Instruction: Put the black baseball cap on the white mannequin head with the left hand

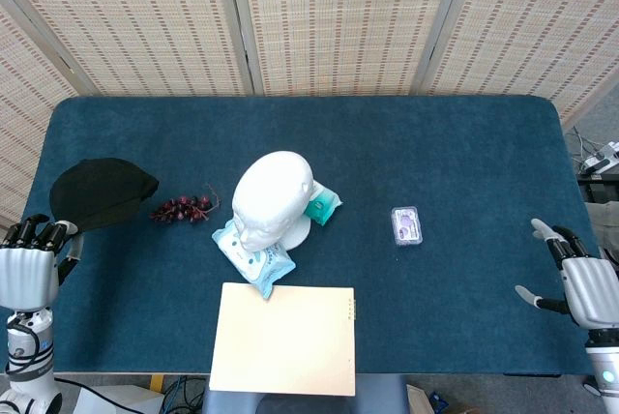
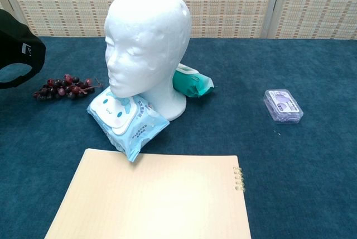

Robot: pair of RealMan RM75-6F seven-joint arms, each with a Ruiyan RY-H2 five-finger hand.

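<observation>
Left hand [image 1: 27, 264] grips the black cap [image 1: 102, 192] by its edge, lifted clear to reach the mannequin head [image 1: 274, 198]; right hand [image 1: 580, 283] waits with fingers spread, holding nothing.

You're working at a staged lab-style test table [image 1: 464, 143] covered in blue felt, backed by woven folding screens [image 1: 329, 17], with loose cables [image 1: 595, 158] alongside.

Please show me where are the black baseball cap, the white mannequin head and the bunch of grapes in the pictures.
black baseball cap [image 1: 102, 192]: head view, middle of the crown.
white mannequin head [image 2: 146, 43]: chest view, on the cheek.
bunch of grapes [image 1: 180, 209]: head view, middle of the dark red cluster.
</observation>
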